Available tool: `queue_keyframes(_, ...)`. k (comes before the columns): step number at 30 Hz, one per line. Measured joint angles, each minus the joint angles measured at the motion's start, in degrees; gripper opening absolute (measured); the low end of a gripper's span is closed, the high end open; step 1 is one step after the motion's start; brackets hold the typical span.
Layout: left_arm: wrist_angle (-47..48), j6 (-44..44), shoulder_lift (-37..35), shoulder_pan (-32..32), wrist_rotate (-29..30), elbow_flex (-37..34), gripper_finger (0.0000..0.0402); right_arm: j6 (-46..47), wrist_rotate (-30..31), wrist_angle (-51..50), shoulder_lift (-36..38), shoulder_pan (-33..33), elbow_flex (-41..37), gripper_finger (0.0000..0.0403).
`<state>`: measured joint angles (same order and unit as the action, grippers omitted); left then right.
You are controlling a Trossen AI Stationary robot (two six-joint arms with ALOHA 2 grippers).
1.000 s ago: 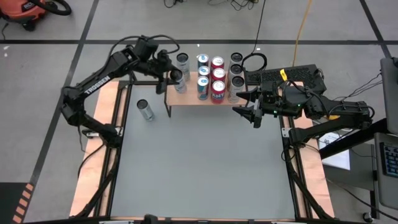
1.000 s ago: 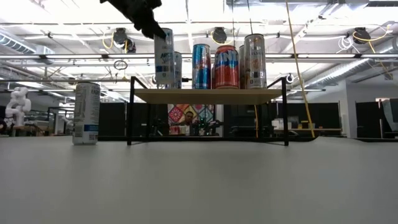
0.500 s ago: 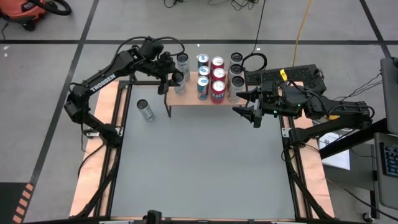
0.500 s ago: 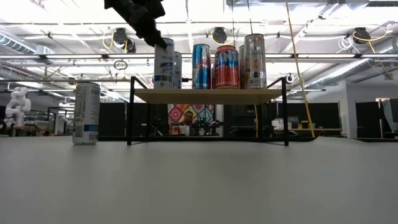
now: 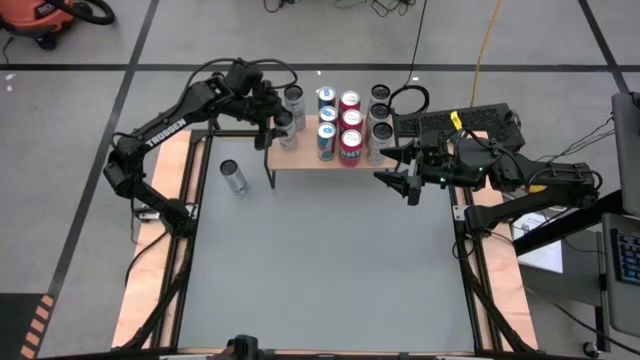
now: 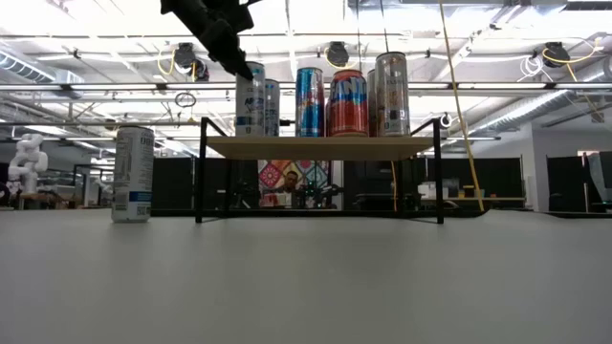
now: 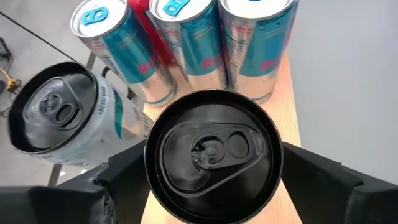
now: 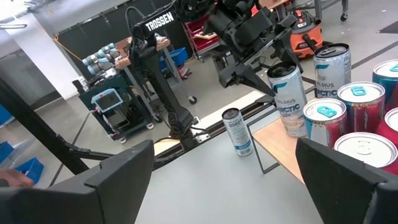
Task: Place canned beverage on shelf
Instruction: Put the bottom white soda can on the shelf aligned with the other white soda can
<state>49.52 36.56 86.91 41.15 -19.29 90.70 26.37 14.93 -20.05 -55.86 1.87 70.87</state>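
The grey bench [image 5: 320,270] stands in a big workshop. One can [image 5: 233,177] stands alone near its left edge. My left gripper [image 5: 277,122] hangs spread around a black-topped can [image 7: 212,155] at the shelf's [image 5: 305,160] left end, beside other cans [image 5: 340,125]. My right gripper [image 5: 398,170] waits spread, right of the shelf.

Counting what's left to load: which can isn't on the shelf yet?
The silver can standing alone on the table, left of the shelf. All the others stand on the shelf top, one under the left end effector.
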Motion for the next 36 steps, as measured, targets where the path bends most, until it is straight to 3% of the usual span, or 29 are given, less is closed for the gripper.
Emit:
queue_keyframes(14, -0.48, -6.44, -0.74, -0.09, 5.27, 3.47, 0.0326, -0.24, 0.01, -0.22, 0.0, 0.0, 0.0, 0.0354)
queue_keyframes(20, 2.28, -17.05, -1.82, -1.77, 10.77, 6.72, 0.0326, -0.23, 0.03, -0.31, 0.0, 0.0, -0.01, 0.0354)
queue_keyframes(28, 12.32, -48.78, -4.59, -10.95, 26.14, 7.71, 0.0326, -0.09, 0.35, -2.14, -0.35, 0.0, 0.0, 0.0354)
queue_keyframes(32, 8.78, -53.22, -4.56, -17.33, 35.72, 5.67, 0.0326, -0.47, 0.4, -2.13, -1.01, -0.28, -0.02, 0.0354)
queue_keyframes(36, 6.38, -58.7, -4.55, -21.61, 49.98, 5.14, 0.0326, -0.48, 0.35, -2.2, -1.49, -0.7, -0.02, 0.0354)
